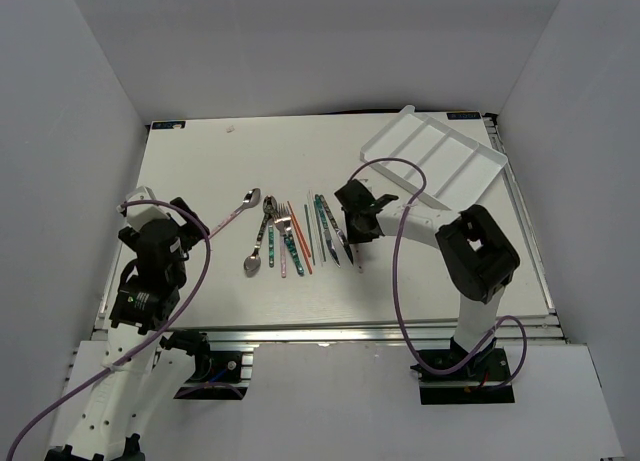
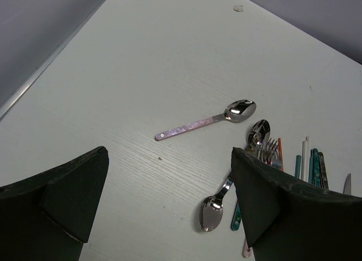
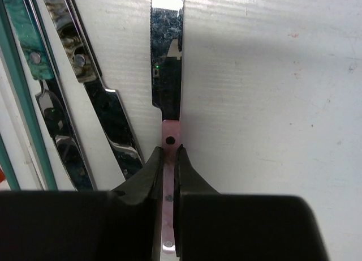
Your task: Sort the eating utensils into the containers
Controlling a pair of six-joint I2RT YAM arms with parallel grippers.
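Right claw (image 3: 168,159) is pinched narrow on the pink-handled knife (image 3: 169,133), fingertips either side of the handle just below the blade. The knife lies flat on the table, blade toward the top of the right wrist view. Dark-handled knives (image 3: 107,108) lie just left of it, apart from the claw.

Left claw (image 2: 169,187) is spread wide and holds nothing, hovering over bare table at the left side of the overhead view. A pink-handled spoon (image 2: 192,125) lies beyond its fingers.

The other utensils (image 1: 290,236) lie in a loose row at the centre of the table. The white tray (image 1: 455,166) sits skewed at the upper right, compartments empty as far as visible.

The table (image 1: 200,171) is white wood-grain, and plain pale grey walls (image 1: 90,101) box it in. A purple cable (image 1: 400,241) loops over the right arm.
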